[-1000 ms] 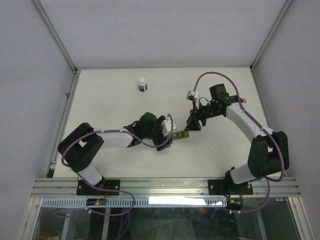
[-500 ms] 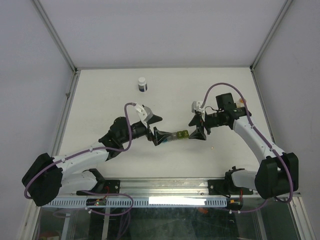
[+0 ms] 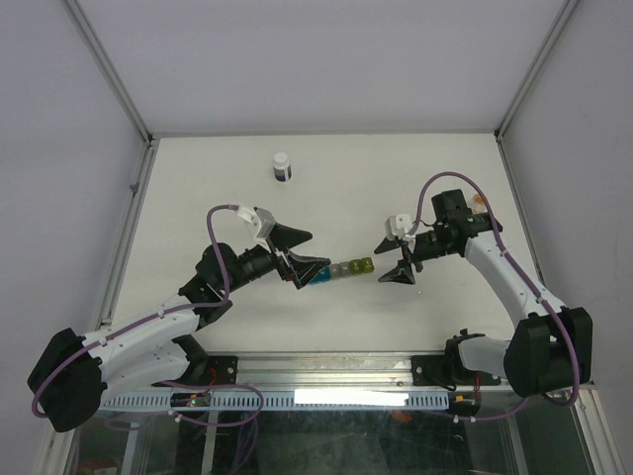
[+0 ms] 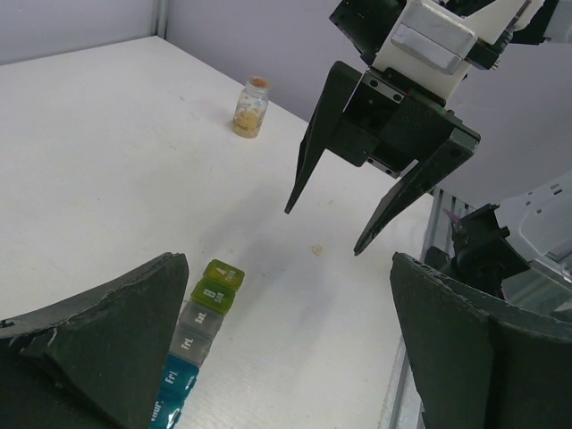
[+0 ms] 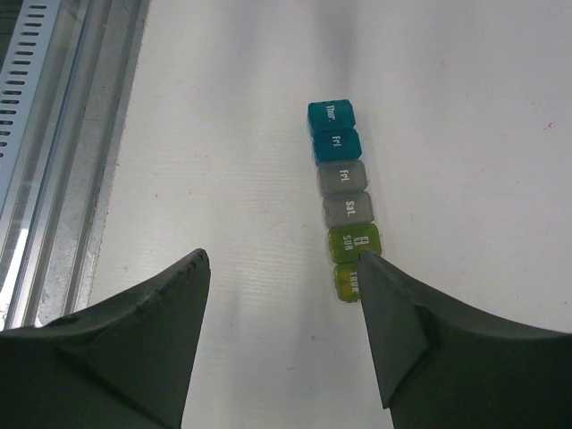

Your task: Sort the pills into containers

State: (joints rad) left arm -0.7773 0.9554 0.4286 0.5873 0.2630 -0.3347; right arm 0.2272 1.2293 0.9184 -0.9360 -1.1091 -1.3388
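Jaws on both arms stand apart, and we see nothing held in either. The left gripper (image 3: 302, 254) is spread wide and high over the white table (image 3: 218, 208), reaching in from the left. The right gripper (image 3: 394, 259) faces it from the right, its two dark fingers angled down with their tips off the surface.

Between them lies the pill organiser strip (image 3: 341, 269), flat on the table near the middle, running roughly left to right in the overhead view. From the right wrist view we read its cubes in order: two teal-blue, two grey, one green and one yellow-green, with day labels on the lids and every lid down. Its blue end sits well below the lower finger of the left gripper; they do not touch. Its yellow-green end points towards the right gripper, close to it.

One small pale pill (image 4: 316, 249) lies loose on the table below the right gripper's fingertips, apart from the strip.

Further back a white-capped dark bottle (image 3: 282, 166) stands upright, well apart from the arms. A small clear vial (image 4: 250, 107) with orange-yellow contents stands upright beyond the right gripper.
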